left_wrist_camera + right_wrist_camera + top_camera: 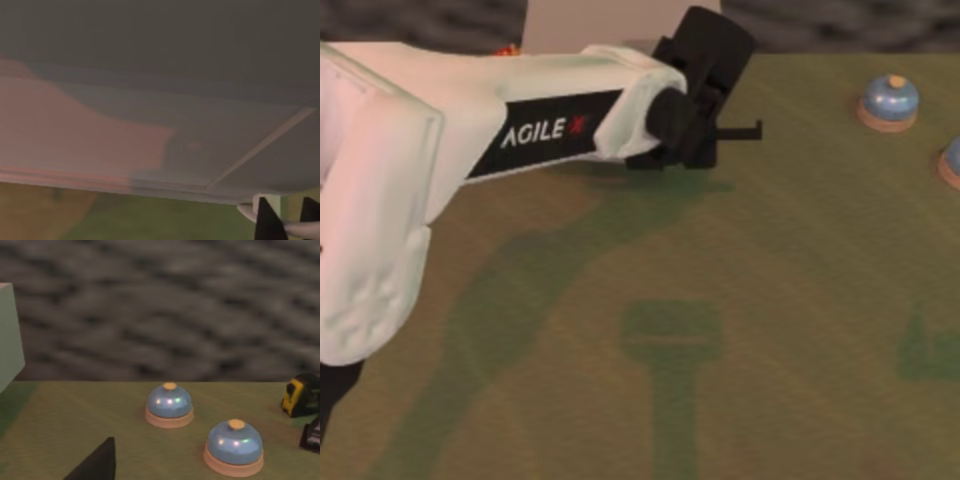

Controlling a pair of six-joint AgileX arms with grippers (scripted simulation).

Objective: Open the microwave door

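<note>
The microwave (610, 18) stands at the table's far edge, mostly hidden under my left arm; its pale side (7, 335) also shows in the right wrist view. The microwave door (175, 125) fills the left wrist view, with pinkish cavity showing through its grey window. My left gripper (725, 126) sits in front of the microwave. In its own view the left gripper (287, 222) has its two black fingers on either side of a white handle bar (247, 210) at the door's lower corner. My right gripper (95, 465) shows only at the bottom edge of its view, over bare table.
Two blue call bells (890, 100) (952, 160) stand at the table's right side, and appear again as bells (169, 405) (233, 446). A yellow-black tape measure (300, 396) and a dark object (312, 435) lie beyond them. The table (770, 300) is olive green.
</note>
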